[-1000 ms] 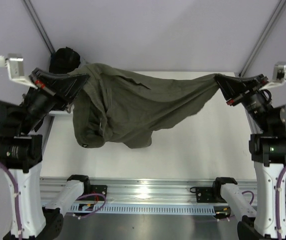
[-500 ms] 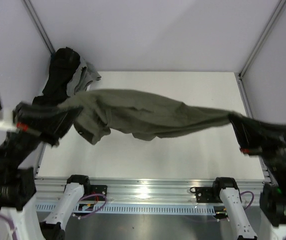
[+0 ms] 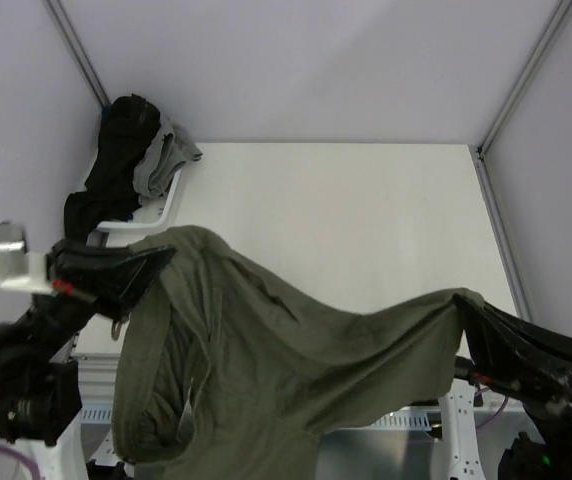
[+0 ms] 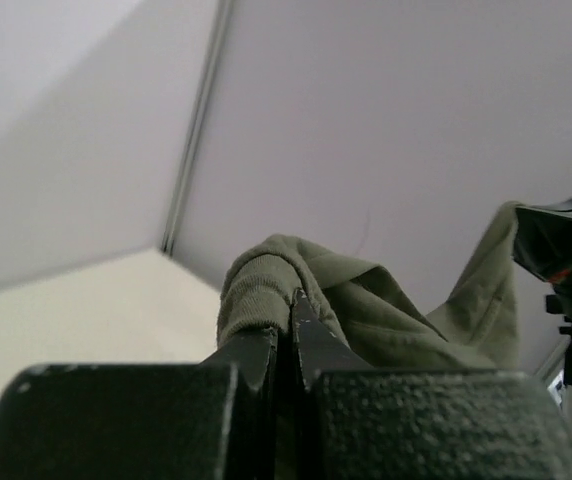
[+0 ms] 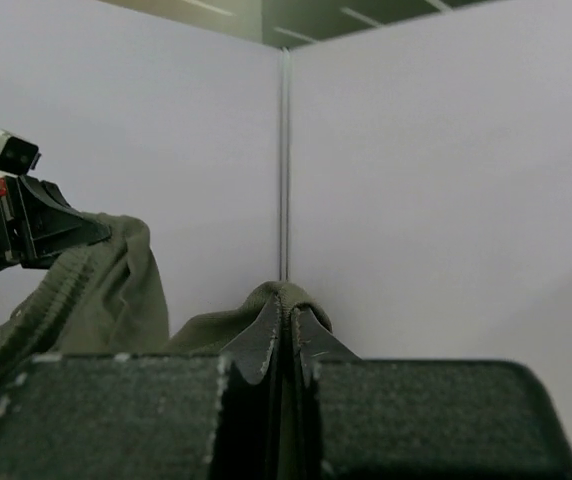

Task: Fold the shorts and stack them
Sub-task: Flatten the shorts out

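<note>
**Shorts up in the air, pinched at both ends**

Top view: the shorts [image 3: 266, 370] hang stretched between the left gripper [image 3: 166, 256] and the right gripper [image 3: 463, 300]. They sag over the near edge of the desk [image 3: 366, 220] (bunched, so they may land crumpled).

Left wrist: the jaws are clamped on the ribbed hem, a thin bite that could slip.

Right wrist: the same narrow pinch here, and a hard tug might free it.

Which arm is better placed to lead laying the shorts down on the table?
Left, probably. Both grippers are shut on the shorts, aloft. The left gripper sits farther over the table, with most of the fabric hanging under it; the right gripper holds its end nearer the near edge.
</note>
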{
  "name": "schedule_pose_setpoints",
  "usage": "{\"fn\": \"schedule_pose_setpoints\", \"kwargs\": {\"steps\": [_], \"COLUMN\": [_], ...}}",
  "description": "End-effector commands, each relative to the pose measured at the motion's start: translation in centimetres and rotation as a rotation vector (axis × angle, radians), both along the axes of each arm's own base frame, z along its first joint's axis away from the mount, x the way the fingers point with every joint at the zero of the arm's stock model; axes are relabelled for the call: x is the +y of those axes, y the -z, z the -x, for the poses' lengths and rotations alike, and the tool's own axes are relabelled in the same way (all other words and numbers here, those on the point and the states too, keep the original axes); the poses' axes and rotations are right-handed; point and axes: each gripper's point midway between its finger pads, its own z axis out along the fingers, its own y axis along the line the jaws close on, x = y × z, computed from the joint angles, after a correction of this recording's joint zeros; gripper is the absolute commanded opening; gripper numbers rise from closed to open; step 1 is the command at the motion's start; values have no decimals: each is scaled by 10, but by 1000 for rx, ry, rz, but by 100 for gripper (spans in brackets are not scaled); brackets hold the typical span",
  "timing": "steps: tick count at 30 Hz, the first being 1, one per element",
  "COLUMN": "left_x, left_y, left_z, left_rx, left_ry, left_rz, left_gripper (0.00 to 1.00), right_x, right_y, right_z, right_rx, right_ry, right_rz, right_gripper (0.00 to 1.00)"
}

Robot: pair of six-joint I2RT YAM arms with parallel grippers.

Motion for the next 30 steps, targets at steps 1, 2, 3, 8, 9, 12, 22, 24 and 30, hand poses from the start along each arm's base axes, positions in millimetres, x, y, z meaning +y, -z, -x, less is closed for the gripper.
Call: {"fn": "schedule_pose_setpoints", "kwargs": {"steps": [1,2,3,8,9,12,22,24,30], "left_x": [6,7,7,5,6,9,-16,-19,-19], "left_y": [59,80,88,183,197,250,356,349,358], "left_z": [-85,-106,-115,-181,-195,-233,-343,-363,-409], "left_rx": [279,338,359,532,560,659,831,816,819], "left_ry": [-85,-99,-99,-100,-115,-151,-34,-2,-14], "left_rz": [7,7,7,8,6,23,114,134,128], "left_gripper": [1,1,0,0,0,0,0,1,1], "right_x": [-2,-10,-15,-44,-51,-68,-61,-64,-65], "right_y": [31,55,67,151,185,249,367,383,375], "right_z": [-60,-92,-108,-195,-217,-267,-397,-419,-479], "right_rx": [236,329,374,620,708,869,1116,1151,1122], "right_ry": [-34,-33,-37,-35,-22,3,87,99,77], "right_rz": [-47,-83,-115,-273,-310,-405,-437,-441,-407], "right_gripper": [0,0,0,0,0,0,0,0,0]}}
